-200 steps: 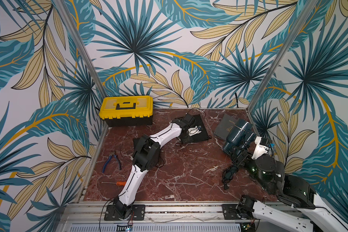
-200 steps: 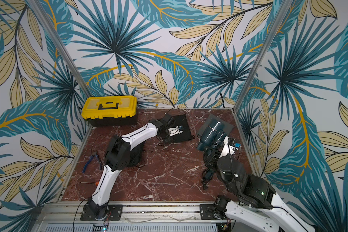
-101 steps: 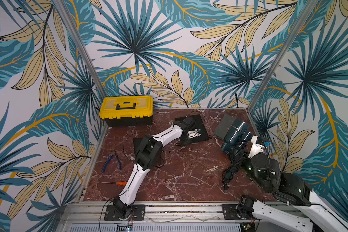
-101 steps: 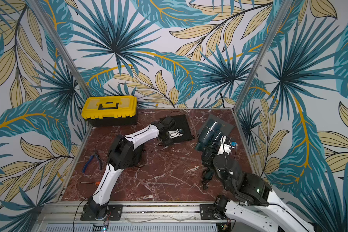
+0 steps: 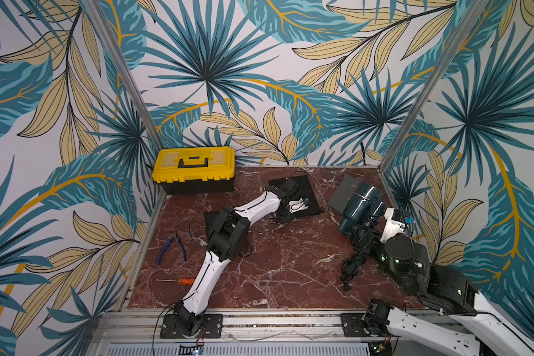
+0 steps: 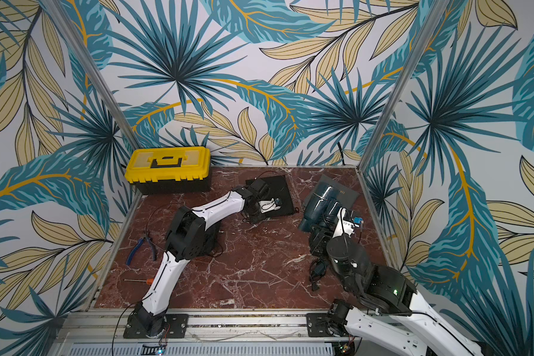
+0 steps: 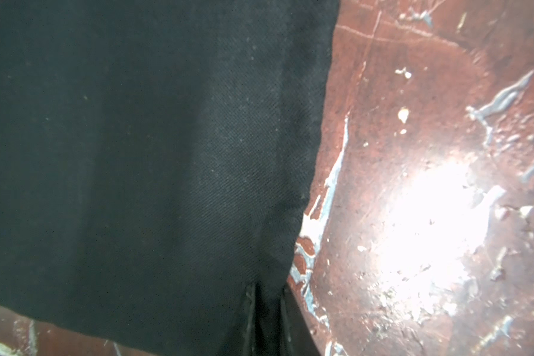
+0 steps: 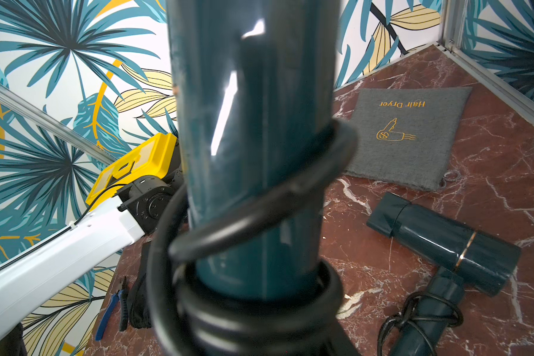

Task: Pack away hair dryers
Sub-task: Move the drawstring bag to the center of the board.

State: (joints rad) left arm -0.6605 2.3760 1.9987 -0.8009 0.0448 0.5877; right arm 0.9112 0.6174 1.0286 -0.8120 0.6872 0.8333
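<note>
The left gripper [image 7: 266, 317] is down on the black pouch [image 5: 309, 188], which lies flat at the middle of the table's [image 5: 290, 271] far edge. In the left wrist view its fingers [image 7: 249, 320] are pressed close together, with a fold of the black cloth pinched between them near the pouch's edge. The right gripper [image 5: 363, 235] is clamped on the handle of a teal hair dryer [image 5: 361, 206] and holds it clear of the table near the right edge, its barrel over the grey pouch [image 5: 341, 194] in the far right corner. In the right wrist view a black cord [image 8: 259, 203] is coiled around that handle, hiding the fingers themselves. A second teal dryer [image 8: 444, 243] lies on its side on the table just beside the grey pouch, with its own cord wrapped around the handle. A yellow toolbox [image 5: 195, 166] sits shut in the far left corner. Blue-handled pliers [image 5: 171, 249] and an orange-handled screwdriver [image 5: 179, 281] lie near the left edge.
</note>
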